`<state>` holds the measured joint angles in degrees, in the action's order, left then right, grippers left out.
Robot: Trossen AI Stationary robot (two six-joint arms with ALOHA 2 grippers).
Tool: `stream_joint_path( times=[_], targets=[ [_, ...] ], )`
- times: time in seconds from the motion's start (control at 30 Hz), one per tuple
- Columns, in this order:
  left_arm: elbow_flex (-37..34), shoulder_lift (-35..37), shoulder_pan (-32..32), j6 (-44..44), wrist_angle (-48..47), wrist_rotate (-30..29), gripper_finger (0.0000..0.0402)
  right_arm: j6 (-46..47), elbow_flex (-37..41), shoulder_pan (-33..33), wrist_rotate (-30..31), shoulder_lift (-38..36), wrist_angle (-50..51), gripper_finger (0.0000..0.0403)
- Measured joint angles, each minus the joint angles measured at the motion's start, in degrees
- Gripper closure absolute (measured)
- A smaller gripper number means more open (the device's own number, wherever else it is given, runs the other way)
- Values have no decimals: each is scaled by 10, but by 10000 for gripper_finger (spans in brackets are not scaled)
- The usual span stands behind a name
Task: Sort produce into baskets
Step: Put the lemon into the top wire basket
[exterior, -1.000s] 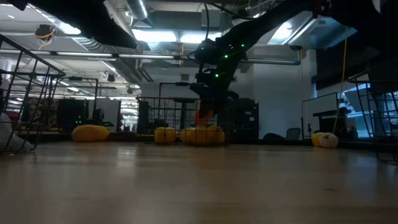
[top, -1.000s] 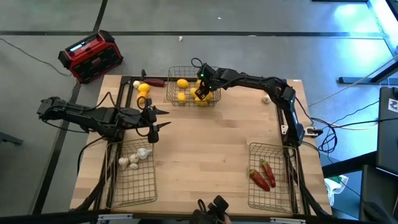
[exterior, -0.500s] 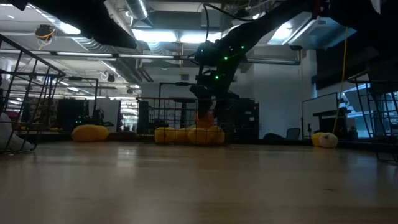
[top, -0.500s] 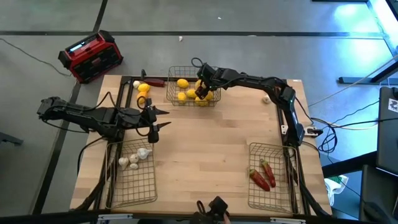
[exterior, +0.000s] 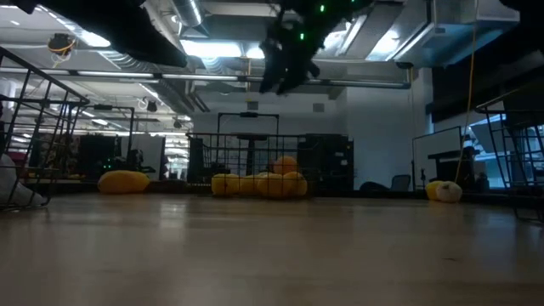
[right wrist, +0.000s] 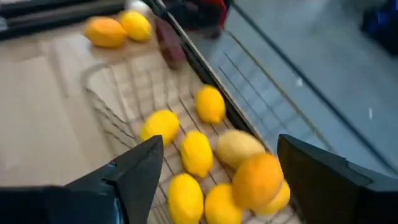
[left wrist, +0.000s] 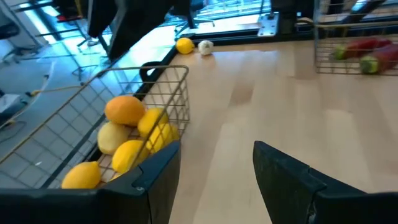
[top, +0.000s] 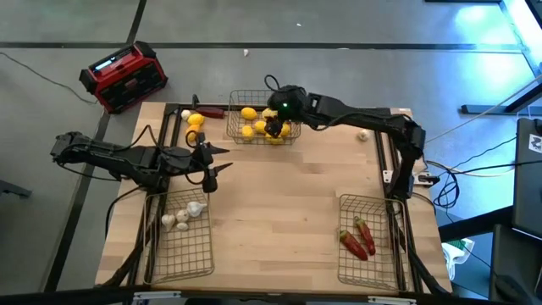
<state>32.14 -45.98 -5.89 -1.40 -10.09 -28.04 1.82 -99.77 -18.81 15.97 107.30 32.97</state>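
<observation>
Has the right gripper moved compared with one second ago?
Yes. In the low view the right gripper has risen clear above the far basket, leaving the orange fruit inside it; jaws open.

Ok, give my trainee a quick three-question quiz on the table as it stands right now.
1. True or false: the right gripper is holding an orange fruit.
2. Which basket holds the chilies? A) far basket B) near-left basket C) near-right basket
3. Fill in: two of the yellow fruits not yet sorted lie on the table beside the far basket, on the ____ arm's side.

Key: 1 false, its fingers are open and empty above the far basket; 2 C; 3 left.
</observation>
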Motion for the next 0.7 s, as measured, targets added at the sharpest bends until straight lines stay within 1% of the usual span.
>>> stream_joint_path(
  times=[0.13, 0.23, 0.3, 0.4, 0.53, 0.6, 0.7],
  targets=[
    [0, -1, 5, -5, 8, -12, 204, -53, 0, 26, 0, -15, -41, 93],
    [0, -9, 23, -2, 12, -21, 204, -89, 0, 42, 0, -20, -66, 93],
    [0, -21, 42, 0, 15, -24, 204, -112, 0, 50, 0, -20, -68, 93],
    [0, -43, 73, 11, 21, -25, 204, -130, 0, 54, -5, -21, -46, 93],
    [0, -67, 112, 20, 22, -25, 204, -109, 13, 53, -29, -33, 18, 93],
    [7, -68, 128, 34, 5, -22, 204, -78, 44, 57, -46, -50, 21, 93],
    [36, -56, 139, 53, -23, -10, 204, -20, 119, 82, -52, -83, -22, 93]
  ],
)
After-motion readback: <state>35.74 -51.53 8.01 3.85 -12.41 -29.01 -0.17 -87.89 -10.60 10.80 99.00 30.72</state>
